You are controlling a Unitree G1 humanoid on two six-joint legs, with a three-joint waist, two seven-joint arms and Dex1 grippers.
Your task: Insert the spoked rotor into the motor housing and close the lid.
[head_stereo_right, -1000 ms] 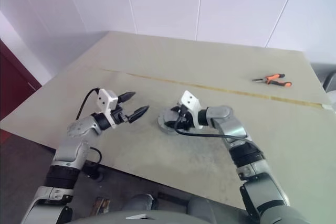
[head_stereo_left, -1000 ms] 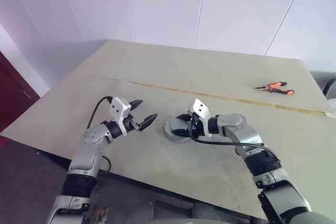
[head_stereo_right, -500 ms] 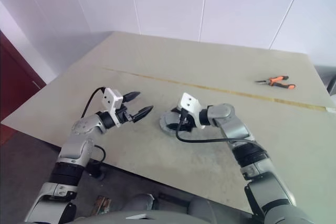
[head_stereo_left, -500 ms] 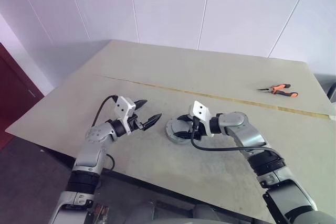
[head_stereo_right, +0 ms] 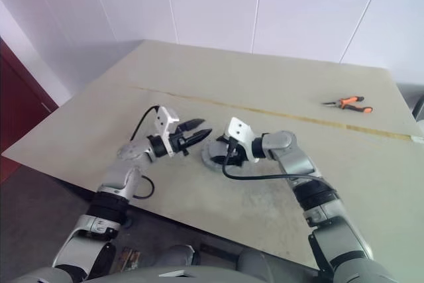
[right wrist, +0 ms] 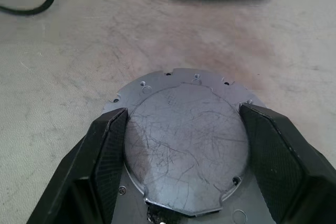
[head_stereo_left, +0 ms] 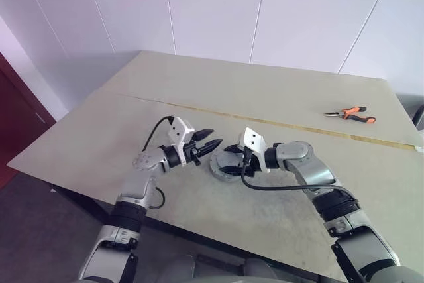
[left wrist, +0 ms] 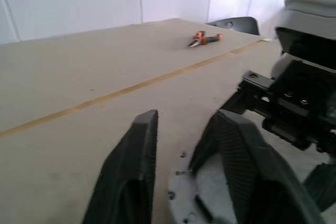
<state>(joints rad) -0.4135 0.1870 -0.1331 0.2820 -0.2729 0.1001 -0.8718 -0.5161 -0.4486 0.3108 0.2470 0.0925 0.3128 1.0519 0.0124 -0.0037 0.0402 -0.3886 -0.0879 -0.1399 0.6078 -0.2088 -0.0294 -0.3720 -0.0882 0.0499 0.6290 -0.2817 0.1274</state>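
Looking from the head, I see my right gripper [head_stereo_left: 233, 159] clamping the motor housing [right wrist: 184, 135] mid-table, pliers [head_stereo_left: 351, 113] at two o'clock. My right wrist view shows its pale underside up; my left gripper [head_stereo_left: 208, 144] hovers beside it, fingers narrowly apart.

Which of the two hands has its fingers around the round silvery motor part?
The right hand: its fingers flank the motor housing, pale underside up. The left hand is beside it, narrowly parted, holding nothing.
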